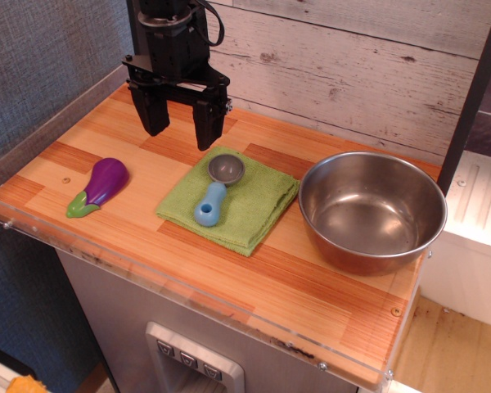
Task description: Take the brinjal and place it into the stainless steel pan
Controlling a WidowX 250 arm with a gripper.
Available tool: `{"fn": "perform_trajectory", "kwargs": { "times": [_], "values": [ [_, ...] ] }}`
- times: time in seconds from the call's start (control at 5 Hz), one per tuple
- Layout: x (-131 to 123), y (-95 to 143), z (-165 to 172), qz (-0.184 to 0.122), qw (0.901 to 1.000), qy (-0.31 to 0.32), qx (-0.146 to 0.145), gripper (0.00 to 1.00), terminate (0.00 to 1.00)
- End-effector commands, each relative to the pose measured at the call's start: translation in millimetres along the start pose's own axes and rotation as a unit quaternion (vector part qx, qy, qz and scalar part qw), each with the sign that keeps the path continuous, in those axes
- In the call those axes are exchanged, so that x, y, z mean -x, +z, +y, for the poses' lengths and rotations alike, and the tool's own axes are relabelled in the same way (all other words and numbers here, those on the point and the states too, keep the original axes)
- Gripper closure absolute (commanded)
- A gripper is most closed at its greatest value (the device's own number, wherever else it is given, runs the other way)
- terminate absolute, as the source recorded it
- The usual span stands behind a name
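The brinjal (101,186), a glossy purple toy eggplant with a light-green stem cap, lies on the wooden tabletop at the left, stem toward the front left. The stainless steel pan (371,210), a deep round shiny bowl, stands at the right and holds nothing. My gripper (180,129) hangs above the back middle of the table, to the upper right of the brinjal and well left of the pan. Its two black fingers are spread apart with nothing between them.
A green cloth (244,209) lies in the middle, with a small grey scoop with a blue handle (216,190) on it, just below the gripper. A clear plastic rim (188,288) runs along the table's front edge. A wooden plank wall stands behind.
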State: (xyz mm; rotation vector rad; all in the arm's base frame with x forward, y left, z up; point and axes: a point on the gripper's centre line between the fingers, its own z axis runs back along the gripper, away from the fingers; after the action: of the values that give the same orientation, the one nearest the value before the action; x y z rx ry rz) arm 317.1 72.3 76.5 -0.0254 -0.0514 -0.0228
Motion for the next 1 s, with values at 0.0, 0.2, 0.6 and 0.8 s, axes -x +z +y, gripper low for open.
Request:
{"fn": "perform_trajectory", "kwargs": {
  "times": [0.0,0.2,0.6,0.8],
  "values": [
    [0.0,0.0,0.0,0.000,1.0000,0.000,0.000,0.00,0.00],
    [26.7,-0.9,23.7,0.003,0.9996,0.029,0.000,0.00,0.00],
    [72.3,2.5,59.8,0.004,0.9981,0.058,-0.021,0.00,0.00],
    [82.4,-10.7,71.6,0.011,0.9973,0.062,-0.038,0.00,0.00]
  ]
}}
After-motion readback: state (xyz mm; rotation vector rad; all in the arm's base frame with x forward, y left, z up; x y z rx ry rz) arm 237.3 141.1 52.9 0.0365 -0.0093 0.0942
